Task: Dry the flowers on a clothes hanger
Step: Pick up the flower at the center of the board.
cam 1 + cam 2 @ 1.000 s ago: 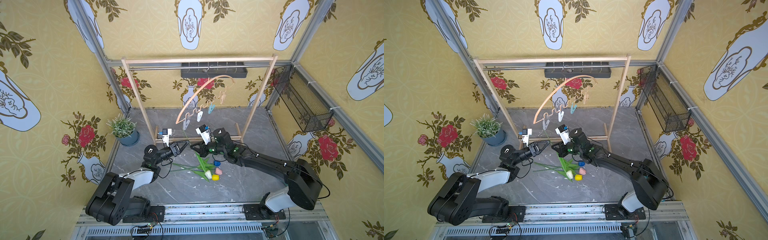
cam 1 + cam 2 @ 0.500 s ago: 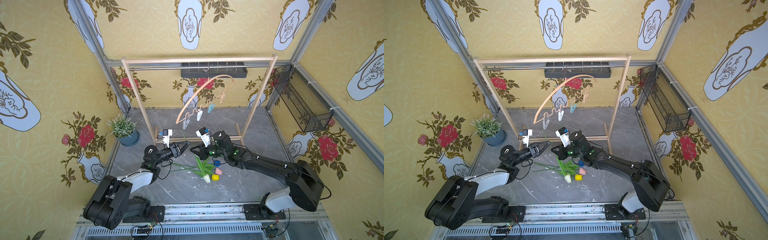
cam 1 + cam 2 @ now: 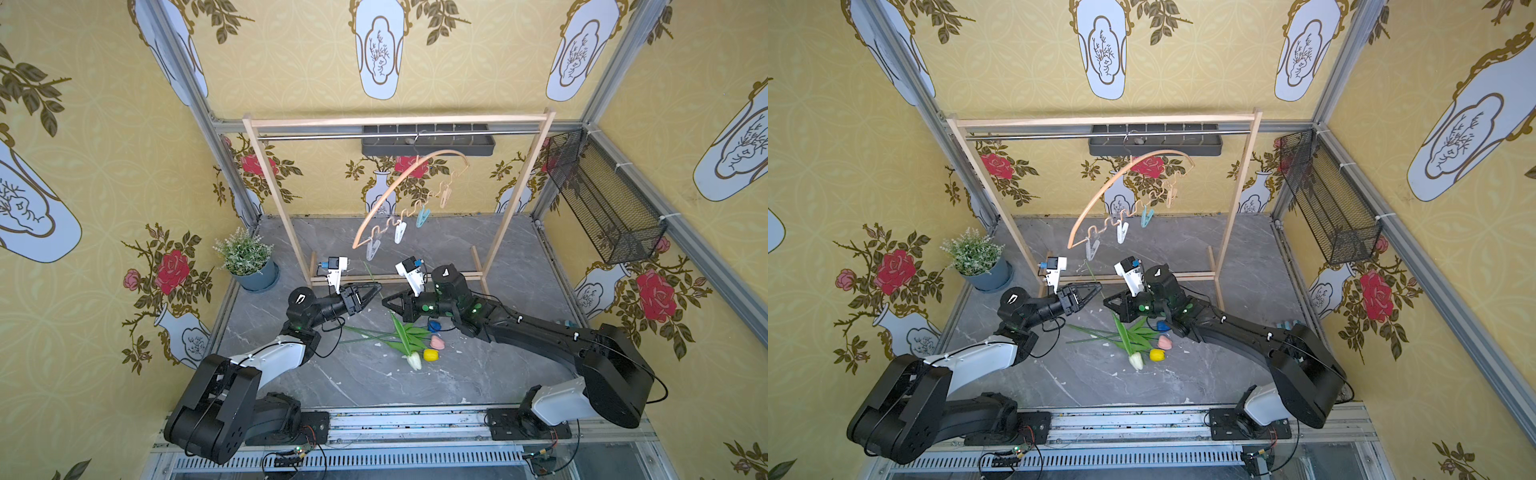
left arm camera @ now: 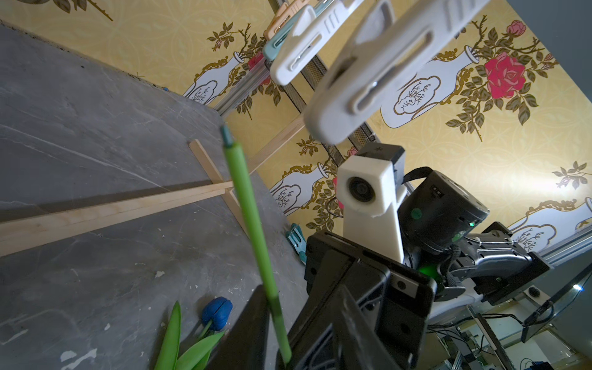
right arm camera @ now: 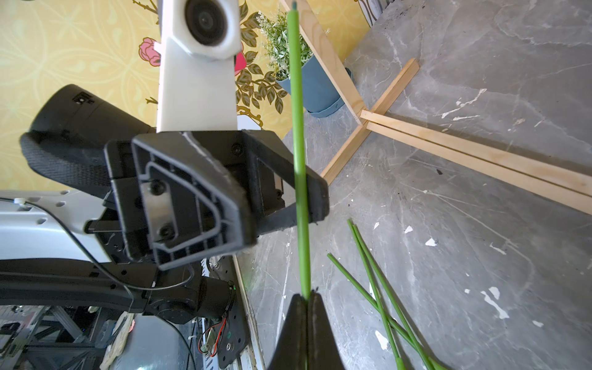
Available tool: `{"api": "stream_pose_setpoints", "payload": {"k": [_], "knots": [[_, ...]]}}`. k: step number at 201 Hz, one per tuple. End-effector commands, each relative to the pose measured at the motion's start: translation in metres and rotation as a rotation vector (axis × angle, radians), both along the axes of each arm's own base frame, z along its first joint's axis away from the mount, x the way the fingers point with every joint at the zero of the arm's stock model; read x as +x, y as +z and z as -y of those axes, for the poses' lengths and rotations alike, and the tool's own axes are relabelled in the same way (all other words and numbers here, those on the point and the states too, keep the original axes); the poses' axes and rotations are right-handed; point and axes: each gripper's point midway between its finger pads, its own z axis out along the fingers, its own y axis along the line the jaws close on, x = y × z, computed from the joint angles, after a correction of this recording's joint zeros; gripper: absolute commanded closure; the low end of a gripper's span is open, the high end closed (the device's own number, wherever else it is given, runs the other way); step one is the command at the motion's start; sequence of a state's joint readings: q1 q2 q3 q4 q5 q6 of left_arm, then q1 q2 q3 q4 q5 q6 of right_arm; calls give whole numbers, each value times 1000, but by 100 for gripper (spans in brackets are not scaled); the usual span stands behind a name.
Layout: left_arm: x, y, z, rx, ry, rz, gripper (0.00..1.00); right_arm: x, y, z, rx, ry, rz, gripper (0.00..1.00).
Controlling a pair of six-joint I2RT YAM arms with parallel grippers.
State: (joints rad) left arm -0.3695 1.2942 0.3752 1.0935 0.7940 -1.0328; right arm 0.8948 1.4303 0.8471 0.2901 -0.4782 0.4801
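Observation:
The clothes hanger (image 3: 409,172) hangs tilted from the rack rail, its pegs in a row along the wavy bar. My right gripper (image 3: 384,302) (image 5: 307,296) is shut on a green stem (image 5: 298,128) of one of the flowers; it seems to be the white tulip (image 3: 414,360), head down near the floor. The stem's tip points up just below the lowest white peg (image 3: 372,249) (image 4: 362,83). My left gripper (image 3: 376,287) (image 4: 301,294) faces the right one, its jaws apart with this stem (image 4: 250,208) between them. The yellow (image 3: 431,354), pink (image 3: 437,342) and blue (image 3: 434,325) tulips lie on the floor.
The wooden rack (image 3: 395,121) spans the back, its base bar (image 3: 395,276) just behind both grippers. A potted plant (image 3: 245,259) stands at the left. A wire basket (image 3: 602,199) hangs on the right wall. A loose light-blue peg (image 4: 296,237) lies on the floor.
My left jaws widened around the stem and then narrowed again. The white head has shifted a little toward the front. Both arms have hardly moved.

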Motion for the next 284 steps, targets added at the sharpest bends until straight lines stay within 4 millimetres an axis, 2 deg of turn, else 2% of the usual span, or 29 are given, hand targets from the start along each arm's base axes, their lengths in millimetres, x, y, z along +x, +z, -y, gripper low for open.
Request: {"api": "stream_pose_setpoints", "payload": {"k": [1,41,57,69,80,94,99,120,141,158,178,190,205,217,284], "knots": [[-3,0,3,5,-28,10,73,1,18,-2,75,9,12,95],[-1,3,4,2,-30,9,95,3,19,3,111,20,-31,93],[0,4,4,5,-31,8,100,6,22,9,143,25,-60,90],[0,5,4,7,-33,9,100,8,23,13,165,32,-88,85],[1,5,5,15,-33,5,100,11,26,19,195,48,-128,72],[1,4,5,21,-34,0,100,14,29,29,242,67,-185,46],[0,4,5,21,-33,0,100,15,30,34,261,75,-207,40],[-1,2,4,28,-33,-12,100,17,29,50,320,117,-296,27],[-3,2,4,29,-35,-19,100,9,28,53,365,194,-351,5],[-5,2,7,28,-49,-20,100,7,22,51,372,213,-378,6],[-7,2,10,30,-66,-20,100,7,13,46,360,203,-388,16],[-7,0,11,33,-71,-25,100,7,13,44,360,204,-380,19],[-9,-3,13,37,-81,-35,100,6,13,42,356,203,-372,30],[-9,-4,14,37,-85,-40,100,6,11,40,344,199,-369,34],[-10,-2,21,37,-112,-38,100,-2,-8,27,207,154,-312,50]]}}
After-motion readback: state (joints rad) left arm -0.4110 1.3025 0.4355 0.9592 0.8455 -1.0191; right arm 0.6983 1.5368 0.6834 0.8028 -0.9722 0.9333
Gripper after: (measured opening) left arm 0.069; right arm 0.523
